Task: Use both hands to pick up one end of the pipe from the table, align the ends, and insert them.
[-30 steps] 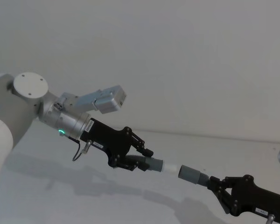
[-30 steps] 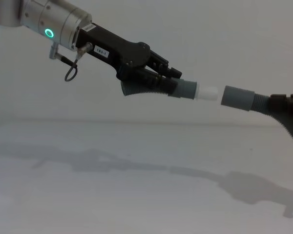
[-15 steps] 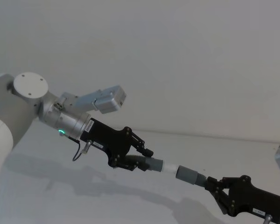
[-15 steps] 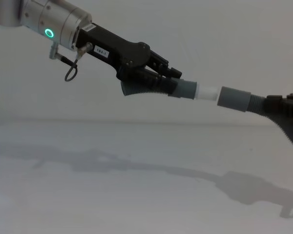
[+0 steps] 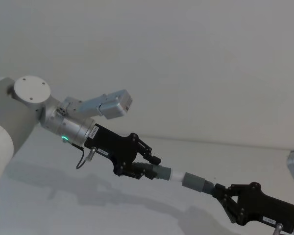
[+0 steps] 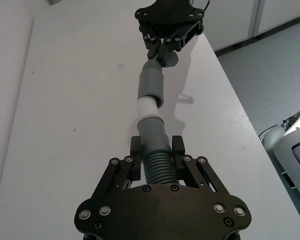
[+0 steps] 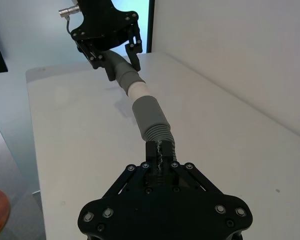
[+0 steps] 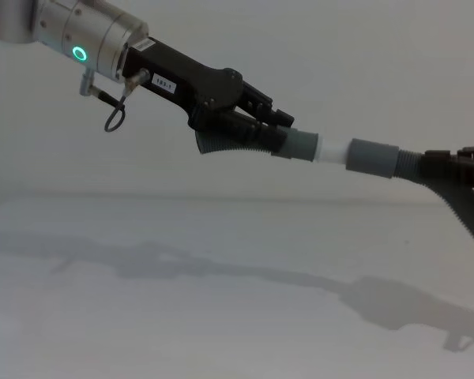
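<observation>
We hold both pipe halves pinched above the table (image 8: 221, 316) — left gripper (image 8: 257, 126), right gripper (image 8: 450, 170) — plug (image 8: 332, 151) barely entering socket (image 8: 372, 157); slight tilt could jam or slip it.

Look at the left pincer (image 8: 278, 120) in the chest view: on the side of its black body, close to the silver wrist, sits a small white label (image 8: 163, 82). You can make out black characters that seem to read "183-1", though the middle digit is not certain. In the head view you will find a white label (image 5: 93, 132) on the same pincer and another label (image 5: 268, 220) on the right pincer (image 5: 220, 193); both carry small dark print that you cannot read.
</observation>
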You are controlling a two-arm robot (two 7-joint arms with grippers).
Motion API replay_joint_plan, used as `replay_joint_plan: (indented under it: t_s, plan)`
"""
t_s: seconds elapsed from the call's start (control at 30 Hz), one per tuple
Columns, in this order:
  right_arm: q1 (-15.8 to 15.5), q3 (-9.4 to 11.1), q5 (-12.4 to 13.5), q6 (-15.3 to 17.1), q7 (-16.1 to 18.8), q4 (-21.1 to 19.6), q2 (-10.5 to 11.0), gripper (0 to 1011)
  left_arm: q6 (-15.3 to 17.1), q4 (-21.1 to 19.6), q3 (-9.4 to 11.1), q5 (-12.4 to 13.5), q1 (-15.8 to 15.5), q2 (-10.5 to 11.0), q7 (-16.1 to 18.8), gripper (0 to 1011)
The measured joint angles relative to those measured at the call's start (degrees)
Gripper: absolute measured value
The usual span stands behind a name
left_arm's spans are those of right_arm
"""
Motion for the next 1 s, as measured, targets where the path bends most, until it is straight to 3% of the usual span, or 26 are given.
replay_joint_plan:
  t_s: [1.0]
  plan:
    - [1.1,-1.8,1.5,-0.1,0.3,-0.4,0.2,50,0.0,0.0,0.0,0.0,0.0,0.0,0.0,329]
